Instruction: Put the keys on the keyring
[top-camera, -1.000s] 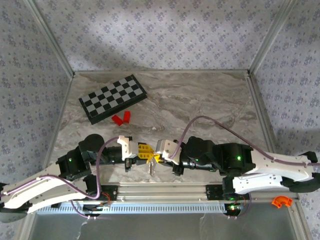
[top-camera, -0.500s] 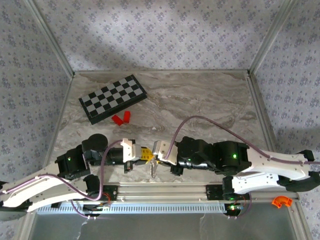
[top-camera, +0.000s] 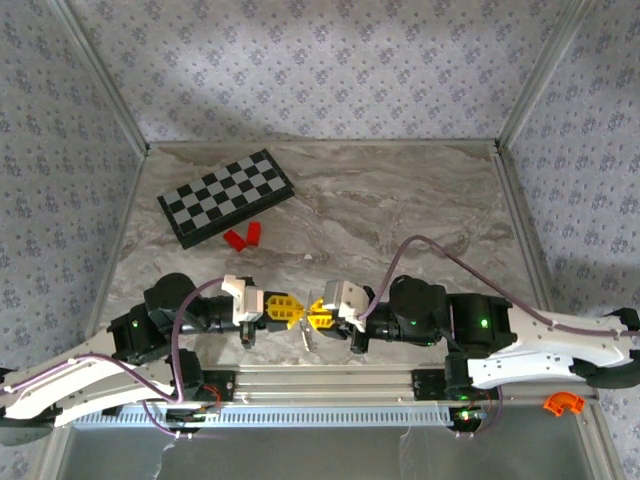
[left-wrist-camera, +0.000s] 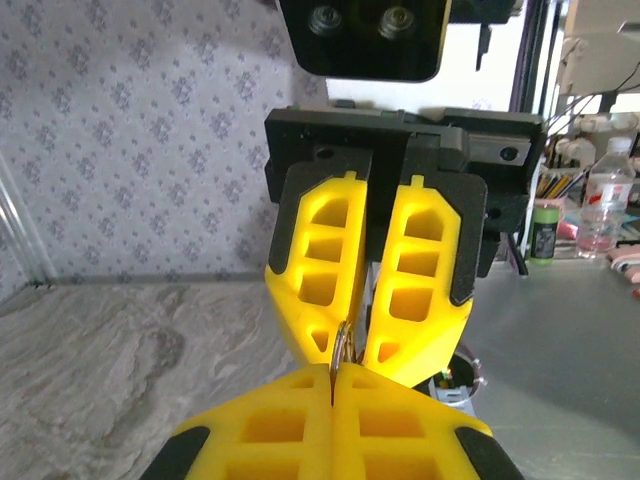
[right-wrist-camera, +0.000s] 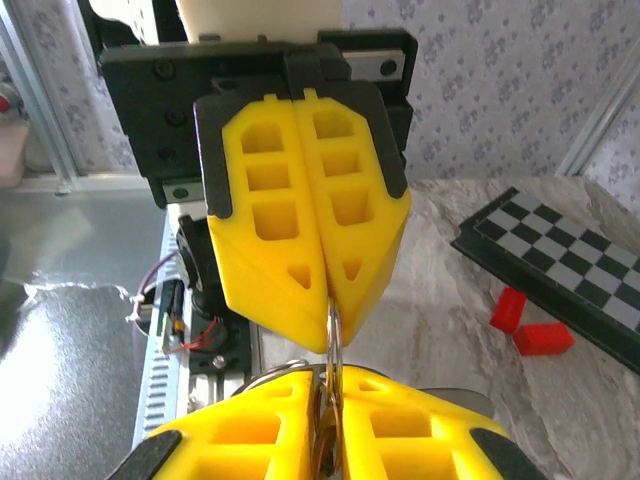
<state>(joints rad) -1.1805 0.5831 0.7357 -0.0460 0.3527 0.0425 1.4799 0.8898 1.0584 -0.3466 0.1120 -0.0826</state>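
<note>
Threading step, tip to tip at the near edge

Both meet high over the near edge of the surface (top-camera: 400, 210), well apart from the chessboard (top-camera: 225, 197) and the two red blocks (top-camera: 243, 237) just beside it.

My left hand (top-camera: 292, 309) has its yellow pads pressed flat together. A thin silvery loop, which I take for the keyring (top-camera: 307, 336), pokes out of the seam at the tips. From above, the key hangs just below the meeting point.

My right hand (top-camera: 317, 317) faces the left, tips touching or nearly so. Its pads sit almost together around the same loop, with a narrow slit higher up. I cannot tell whether they bite the metal or only bracket it.

I can make out the key below the yellow pads.

Step in hand, my read: passing or threading the loop right at the tips.

To do it well:
- Hold the left pinch firm so the loop can't twist.
- Move the right hand only along the line of the loop, small and slow.
- Have both wrists level and square to each other.
- Don't spread either hand until the other clearly has the metal.

Risk: the loop is thin and slick. It could slide out of the seam and drop onto the rail (top-camera: 330, 385) underneath.
</note>
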